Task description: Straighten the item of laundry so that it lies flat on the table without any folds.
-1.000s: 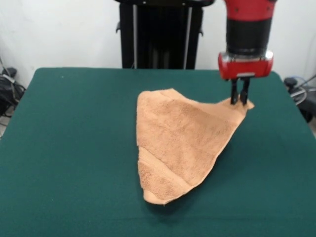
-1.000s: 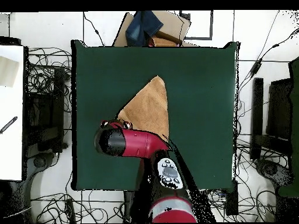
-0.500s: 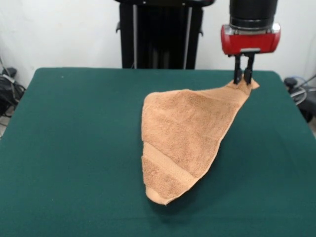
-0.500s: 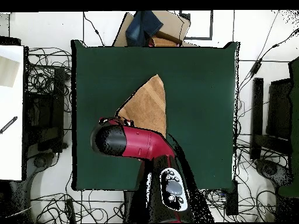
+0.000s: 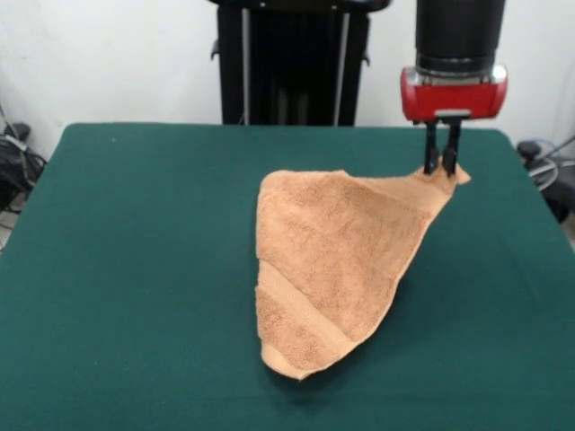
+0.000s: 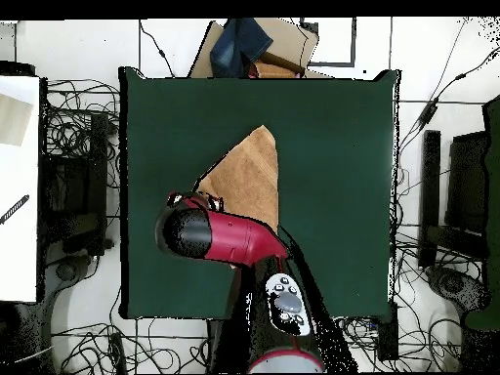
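While the black two-fingered gripper (image 5: 441, 168) is pinching one raised corner, the orange-tan terry towel (image 5: 332, 260) is lying doubled into a triangle on the dark green felt table (image 5: 135, 269); unfolding is remaining.

A brown cardboard box (image 6: 278, 44) with blue cloth (image 6: 240, 44) on it sits beyond the table's far edge, overhead view. Tangled black cables (image 6: 73, 146) cover the floor along both side edges.

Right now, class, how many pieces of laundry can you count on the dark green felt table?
1: a light orange-tan terry-cloth towel lies folded near the table's middle, one corner lifted and pinched by the red and black arm's gripper. None seems hidden.
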`<action>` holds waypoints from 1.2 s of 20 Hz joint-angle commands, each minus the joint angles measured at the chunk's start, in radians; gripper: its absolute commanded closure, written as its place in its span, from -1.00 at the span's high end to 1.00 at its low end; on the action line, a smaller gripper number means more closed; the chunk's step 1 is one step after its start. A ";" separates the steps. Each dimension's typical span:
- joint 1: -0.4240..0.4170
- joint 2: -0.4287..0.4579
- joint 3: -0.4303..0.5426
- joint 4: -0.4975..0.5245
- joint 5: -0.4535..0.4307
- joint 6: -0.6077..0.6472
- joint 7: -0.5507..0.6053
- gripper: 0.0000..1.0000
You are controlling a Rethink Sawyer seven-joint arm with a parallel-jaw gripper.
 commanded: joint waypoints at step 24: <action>0.396 0.173 -0.087 -0.041 0.456 -0.187 0.359 -1.00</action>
